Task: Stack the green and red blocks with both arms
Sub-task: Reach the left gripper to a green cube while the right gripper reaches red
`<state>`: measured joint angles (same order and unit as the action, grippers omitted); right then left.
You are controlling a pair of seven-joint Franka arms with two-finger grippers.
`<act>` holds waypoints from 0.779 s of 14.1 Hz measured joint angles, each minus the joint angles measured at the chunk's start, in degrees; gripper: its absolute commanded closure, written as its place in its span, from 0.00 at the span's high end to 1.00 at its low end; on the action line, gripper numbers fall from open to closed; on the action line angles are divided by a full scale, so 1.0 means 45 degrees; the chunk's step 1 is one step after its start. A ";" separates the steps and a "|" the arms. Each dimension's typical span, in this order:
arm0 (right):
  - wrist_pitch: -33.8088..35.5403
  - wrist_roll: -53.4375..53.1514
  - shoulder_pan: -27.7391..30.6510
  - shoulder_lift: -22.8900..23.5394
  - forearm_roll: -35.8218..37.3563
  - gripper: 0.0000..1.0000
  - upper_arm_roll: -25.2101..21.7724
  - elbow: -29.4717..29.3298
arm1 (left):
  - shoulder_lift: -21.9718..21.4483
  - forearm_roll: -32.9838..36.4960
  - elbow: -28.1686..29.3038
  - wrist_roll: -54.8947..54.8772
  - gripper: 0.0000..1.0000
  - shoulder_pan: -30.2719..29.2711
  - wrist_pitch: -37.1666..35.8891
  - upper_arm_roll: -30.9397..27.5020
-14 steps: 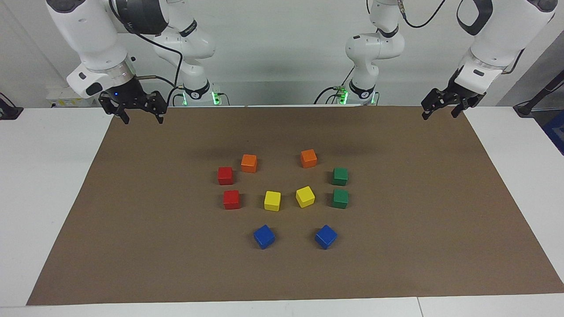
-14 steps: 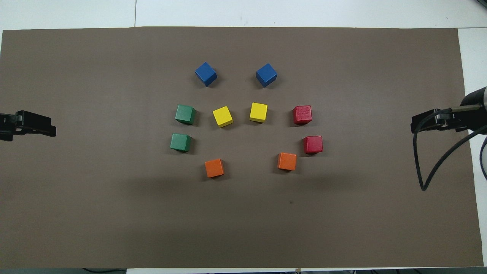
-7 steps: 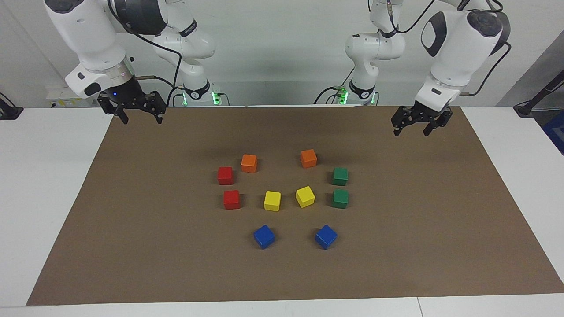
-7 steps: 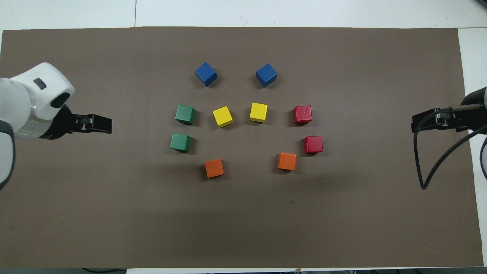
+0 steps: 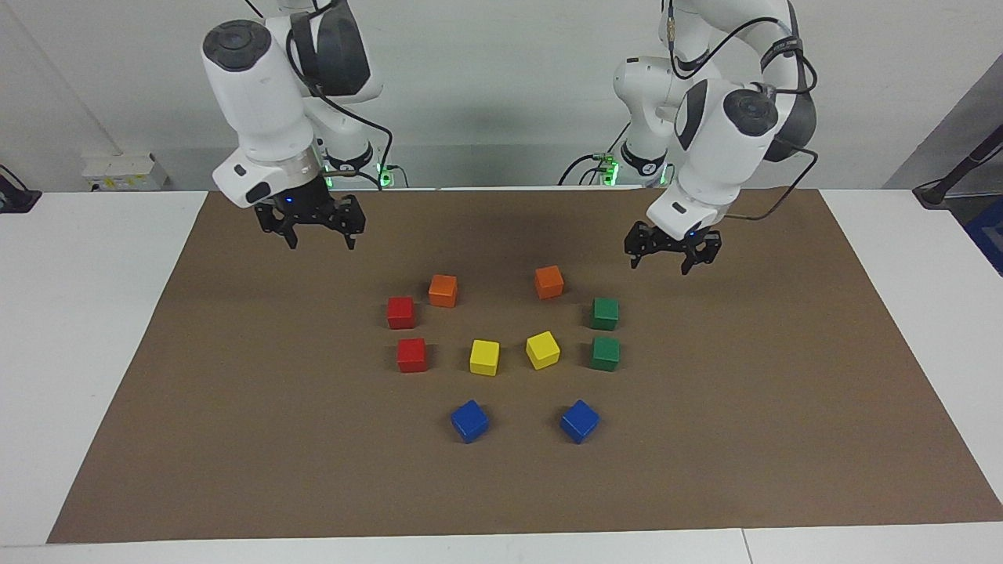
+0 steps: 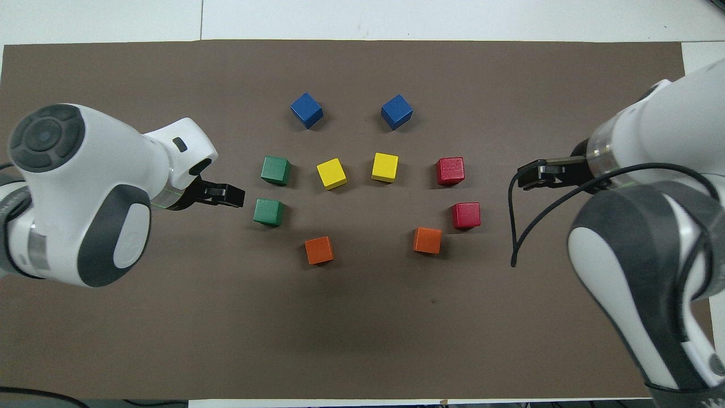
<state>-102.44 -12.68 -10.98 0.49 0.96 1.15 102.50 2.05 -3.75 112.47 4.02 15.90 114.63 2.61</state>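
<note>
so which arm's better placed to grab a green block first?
Left. The left gripper, open and empty, hangs over the mat beside the two green blocks, which lie at its end of the cluster. The right gripper, also open, sits toward the red blocks.

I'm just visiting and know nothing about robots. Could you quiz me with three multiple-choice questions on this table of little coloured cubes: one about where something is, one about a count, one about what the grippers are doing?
1. Which small matte cubes lie farthest from the robots?
A. the two orange cubes
B. the two blue cubes
C. the two yellow cubes

2. How many cubes lie on the brown mat?
A. eight
B. twelve
C. ten

3. What do the two black two-finger grippers hold?
A. nothing, both are open in the air
B. a red cube each
C. one green cube between them

Answers:
1. B: the blue cubes sit farthest out; the orange cubes are nearest the robots.
2. C: five colours, two of each, on the brown mat.
3. A: the left gripper and right gripper hang open over bare mat, and the green cubes and red cubes lie untouched.
</note>
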 measured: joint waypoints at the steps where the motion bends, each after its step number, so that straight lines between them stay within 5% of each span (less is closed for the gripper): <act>1: -0.0536 -0.0029 -0.0243 0.0158 0.0000 1.00 0.0009 0.0276 | 0.0248 -0.0001 0.0148 0.0000 1.00 0.0127 0.0464 0.0005; 6: -0.3610 -0.0031 -0.0846 0.0527 0.0000 1.00 0.0022 0.2630 | 0.1130 -0.0001 0.0473 -0.0008 1.00 0.0508 0.1691 0.0014; 11: -0.4987 -0.0310 -0.1058 0.1019 -0.0155 1.00 0.0024 0.3655 | 0.1766 -0.0004 0.0689 0.0033 1.00 0.0752 0.2745 0.0012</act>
<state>-124.88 -14.08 -15.74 5.07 0.26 1.26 118.94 9.99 -3.76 115.57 4.17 19.28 126.98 2.66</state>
